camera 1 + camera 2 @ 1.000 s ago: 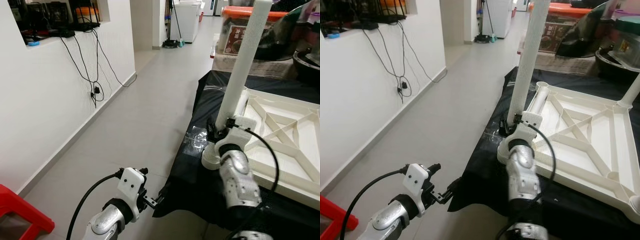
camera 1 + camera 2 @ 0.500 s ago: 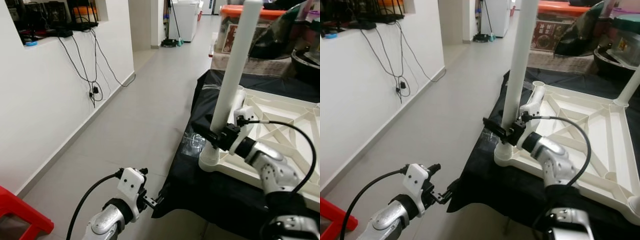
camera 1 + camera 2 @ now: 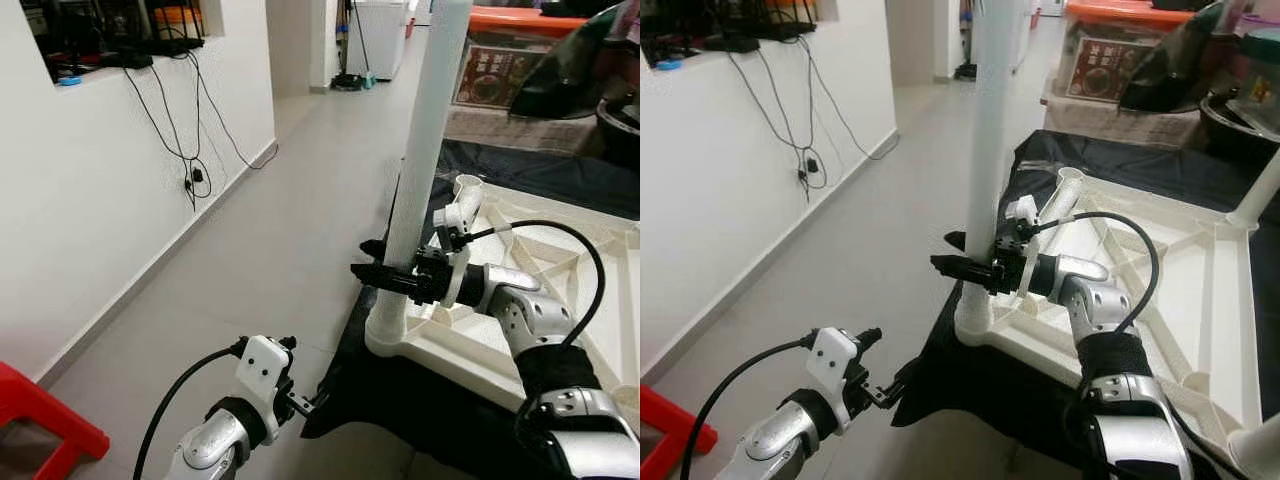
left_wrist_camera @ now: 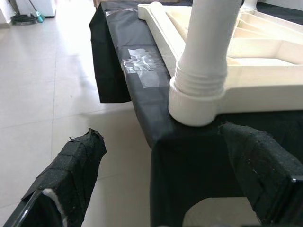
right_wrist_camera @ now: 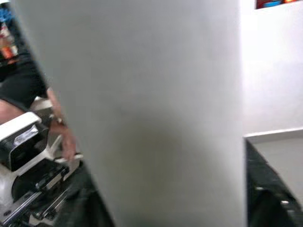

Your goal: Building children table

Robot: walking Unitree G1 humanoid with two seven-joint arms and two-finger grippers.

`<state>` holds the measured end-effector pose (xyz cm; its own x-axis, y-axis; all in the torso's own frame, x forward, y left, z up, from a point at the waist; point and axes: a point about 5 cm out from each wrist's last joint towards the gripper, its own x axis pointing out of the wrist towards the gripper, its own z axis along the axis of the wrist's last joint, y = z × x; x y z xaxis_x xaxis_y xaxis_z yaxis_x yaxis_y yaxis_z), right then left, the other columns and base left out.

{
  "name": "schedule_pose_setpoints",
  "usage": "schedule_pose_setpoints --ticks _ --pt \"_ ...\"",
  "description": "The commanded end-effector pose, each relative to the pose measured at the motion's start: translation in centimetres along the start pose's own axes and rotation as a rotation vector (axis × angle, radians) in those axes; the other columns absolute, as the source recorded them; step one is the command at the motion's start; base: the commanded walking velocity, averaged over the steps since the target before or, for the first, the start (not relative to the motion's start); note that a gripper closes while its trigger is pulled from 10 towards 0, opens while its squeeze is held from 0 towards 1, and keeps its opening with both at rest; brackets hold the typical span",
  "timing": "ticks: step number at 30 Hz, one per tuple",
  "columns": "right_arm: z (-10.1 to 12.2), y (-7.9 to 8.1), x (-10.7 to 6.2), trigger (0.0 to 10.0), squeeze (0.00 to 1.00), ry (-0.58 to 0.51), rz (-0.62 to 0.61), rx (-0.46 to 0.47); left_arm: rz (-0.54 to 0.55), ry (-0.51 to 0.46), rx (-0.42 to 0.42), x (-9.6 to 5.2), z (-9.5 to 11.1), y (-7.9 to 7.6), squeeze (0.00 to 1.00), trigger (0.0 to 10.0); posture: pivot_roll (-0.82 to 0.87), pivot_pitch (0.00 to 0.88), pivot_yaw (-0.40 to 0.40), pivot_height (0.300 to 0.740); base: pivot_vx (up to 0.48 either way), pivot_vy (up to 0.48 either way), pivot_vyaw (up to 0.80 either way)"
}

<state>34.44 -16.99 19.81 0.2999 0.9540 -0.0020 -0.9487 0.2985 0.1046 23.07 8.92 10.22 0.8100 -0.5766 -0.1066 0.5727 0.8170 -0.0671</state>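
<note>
Both right gripper (image 3: 385, 272) jaws clasp the upright table leg (image 3: 420, 150).

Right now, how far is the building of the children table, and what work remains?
Done: the white tabletop lies upside down on the black cloth, with a far leg standing in its corner. In hand: the right gripper grips the near leg, upright in its corner socket. The left gripper hangs idle, open. Left: an empty socket awaits its leg; I cannot tell how tight this one sits.
</note>
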Motion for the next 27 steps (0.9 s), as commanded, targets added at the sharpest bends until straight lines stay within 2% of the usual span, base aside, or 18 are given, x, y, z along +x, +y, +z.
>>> schedule_pose_setpoints --ticks 1,5,7,8,11,12,13,14,15,16,17,19,20,21,23,24,26,27 --pt "-0.8 0.4 0.6 0.0 0.00 0.021 0.048 -0.003 0.000 0.020 0.000 -0.2 -0.5 0.0 0.00 10.0 0.10 0.000 -0.020 0.740 0.000 0.000 0.00" --pt "-1.4 0.3 0.4 0.0 0.00 0.029 0.028 -0.009 0.001 0.020 0.000 -0.2 -0.5 0.0 0.00 10.0 0.11 0.000 -0.019 0.740 0.000 0.000 0.00" --pt "-1.6 -0.1 -0.3 0.0 0.00 0.008 -0.102 -0.058 0.002 0.020 0.001 -0.1 -0.5 0.1 0.00 10.0 0.11 0.000 -0.021 0.740 0.000 0.000 0.00" --pt "-1.6 -0.1 -0.3 0.0 0.00 0.008 -0.102 -0.058 0.002 0.020 0.001 -0.1 -0.5 0.1 0.00 10.0 0.11 0.000 -0.021 0.740 0.000 0.000 0.00" --pt "-1.4 -0.8 -0.8 0.0 0.00 -0.028 -0.261 -0.085 0.004 0.019 0.001 -0.2 -0.5 0.1 0.00 10.0 0.10 0.000 -0.013 0.740 0.000 0.000 0.00" --pt "-1.4 -0.8 -0.8 0.0 0.00 -0.028 -0.261 -0.085 0.004 0.019 0.001 -0.2 -0.5 0.1 0.00 10.0 0.10 0.000 -0.013 0.740 0.000 0.000 0.00" --pt "-1.4 -1.7 -0.9 0.0 0.00 -0.049 -0.453 -0.086 0.003 0.020 0.002 -0.2 -0.4 0.2 0.00 10.0 0.09 0.000 -0.011 0.740 0.000 0.000 0.00" --pt "-1.4 -1.7 -0.9 0.0 0.00 -0.049 -0.453 -0.086 0.003 0.020 0.002 -0.2 -0.4 0.2 0.00 10.0 0.09 0.000 -0.011 0.740 0.000 0.000 0.00" --pt "-1.4 -2.5 -1.3 0.0 0.00 -0.045 -0.661 -0.098 0.001 0.021 0.003 -0.2 -0.4 0.2 0.00 10.0 0.09 0.000 -0.006 0.740 0.000 0.000 0.00" --pt "-1.5 -2.9 -1.7 0.0 0.00 -0.043 -0.802 -0.108 -0.001 0.021 0.003 -0.2 -0.4 0.2 0.00 10.0 0.09 0.000 -0.006 0.740 0.000 0.000 0.00" --pt "-2.1 -3.5 -3.3 0.0 0.00 -0.035 -1.088 -0.089 -0.003 0.023 0.003 -0.2 -0.4 0.3 0.00 10.0 0.08 0.000 -0.001 0.740 0.000 0.000 0.00" --pt "-2.1 -3.5 -3.3 0.0 0.00 -0.035 -1.088 -0.089 -0.003 0.023 0.003 -0.2 -0.4 0.3 0.00 10.0 0.08 0.000 -0.001 0.740 0.000 0.000 0.00" --pt "-2.6 -3.7 -4.5 0.0 0.00 -0.025 -1.268 -0.074 -0.004 0.025 0.003 -0.2 -0.4 0.3 0.00 10.0 0.08 0.000 -0.001 0.740 0.000 0.000 0.00" --pt "-2.6 -3.7 -4.5 0.0 0.00 -0.025 -1.268 -0.074 -0.004 0.025 0.003 -0.2 -0.4 0.3 0.00 10.0 0.08 0.000 -0.001 0.740 0.000 0.000 0.00" --pt "-3.7 -2.9 -7.1 0.0 0.00 -0.042 -1.648 -0.014 -0.006 0.026 0.004 -0.1 -0.4 0.3 0.00 10.0 0.09 0.000 -0.005 0.740 0.000 0.000 0.00" --pt "-3.7 -2.9 -7.1 0.0 0.00 -0.042 -1.648 -0.014 -0.006 0.026 0.004 -0.1 -0.4 0.3 0.00 10.0 0.09 0.000 -0.005 0.740 0.000 0.000 0.00" --pt "-4.1 -1.3 -8.5 0.0 0.00 -0.101 -1.900 0.038 -0.004 0.025 0.007 -0.2 -0.4 0.2 0.00 10.0 0.10 0.000 -0.010 0.740 0.000 0.000 0.00" --pt "-4.1 -1.3 -8.5 0.0 0.00 -0.101 -1.900 0.038 -0.004 0.025 0.007 -0.2 -0.4 0.2 0.00 10.0 0.10 0.000 -0.010 0.740 0.000 0.000 0.00"
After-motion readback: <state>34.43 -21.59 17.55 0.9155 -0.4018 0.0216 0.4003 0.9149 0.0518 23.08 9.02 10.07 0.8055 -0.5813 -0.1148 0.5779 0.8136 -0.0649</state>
